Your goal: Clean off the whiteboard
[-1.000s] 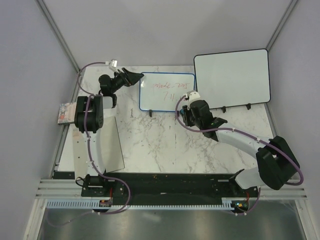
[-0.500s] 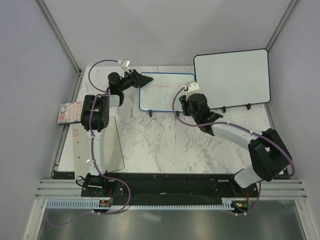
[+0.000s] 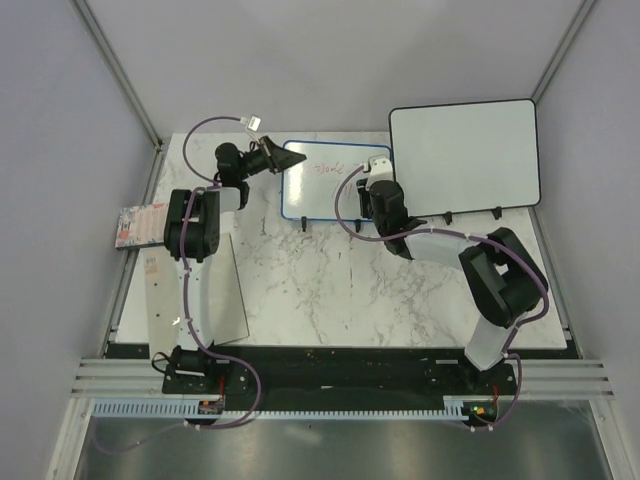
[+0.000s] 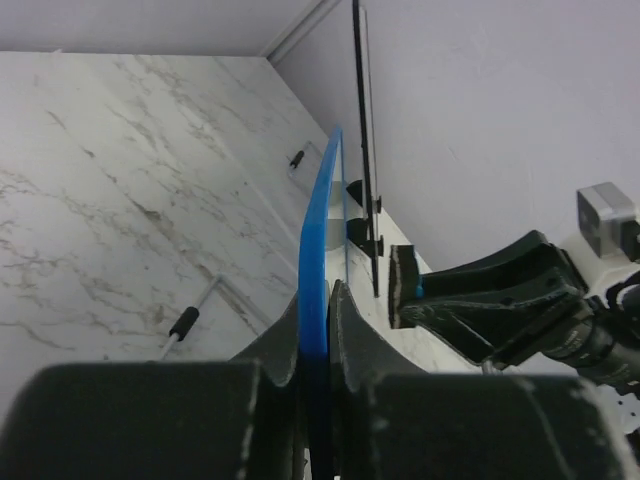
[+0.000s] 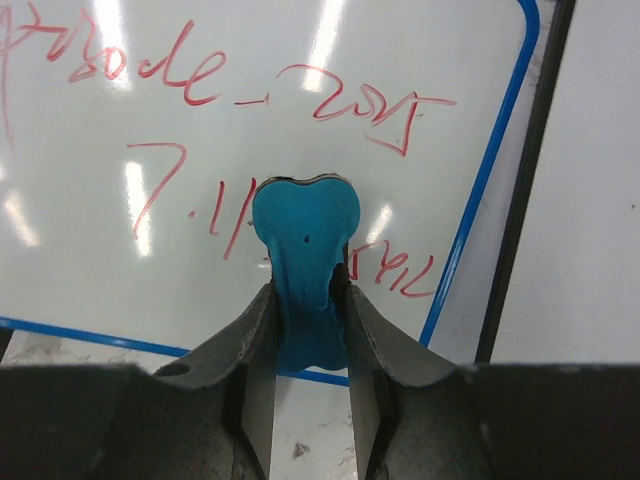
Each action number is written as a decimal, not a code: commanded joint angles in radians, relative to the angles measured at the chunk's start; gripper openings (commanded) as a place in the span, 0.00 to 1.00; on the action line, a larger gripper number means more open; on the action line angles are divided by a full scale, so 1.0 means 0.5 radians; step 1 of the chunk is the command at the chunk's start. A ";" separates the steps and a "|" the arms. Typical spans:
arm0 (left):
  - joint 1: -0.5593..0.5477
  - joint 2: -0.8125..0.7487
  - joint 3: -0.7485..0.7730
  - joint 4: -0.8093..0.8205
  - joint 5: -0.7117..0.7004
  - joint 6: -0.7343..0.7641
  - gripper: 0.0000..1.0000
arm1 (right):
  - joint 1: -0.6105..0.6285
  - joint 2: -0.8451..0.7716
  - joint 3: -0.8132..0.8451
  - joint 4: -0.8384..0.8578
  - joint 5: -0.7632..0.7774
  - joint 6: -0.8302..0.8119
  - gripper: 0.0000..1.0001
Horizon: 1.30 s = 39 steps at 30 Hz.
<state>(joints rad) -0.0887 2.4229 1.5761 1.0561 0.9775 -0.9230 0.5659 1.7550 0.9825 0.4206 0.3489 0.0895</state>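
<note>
Whiteboard [image 3: 335,180] with a blue frame, upright near the back of the marble table [image 3: 330,290], just beside a larger black-framed board [image 3: 465,155].
My left gripper [image 4: 315,310] is clamped on the frame's left edge. My right gripper [image 5: 308,290] pinches a teal eraser pad [image 5: 305,225], held just in front of the board's face with its red handwriting [image 5: 330,100].
</note>
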 commanded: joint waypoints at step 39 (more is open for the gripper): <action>0.137 -0.060 -0.167 -0.140 0.113 0.334 0.02 | 0.304 0.684 0.775 -0.249 0.188 0.091 0.00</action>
<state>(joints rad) -0.0513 2.4004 1.5326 1.0508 1.0023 -1.0088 0.7387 2.0747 1.3453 0.3672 0.3012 0.0963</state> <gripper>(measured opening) 0.084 0.359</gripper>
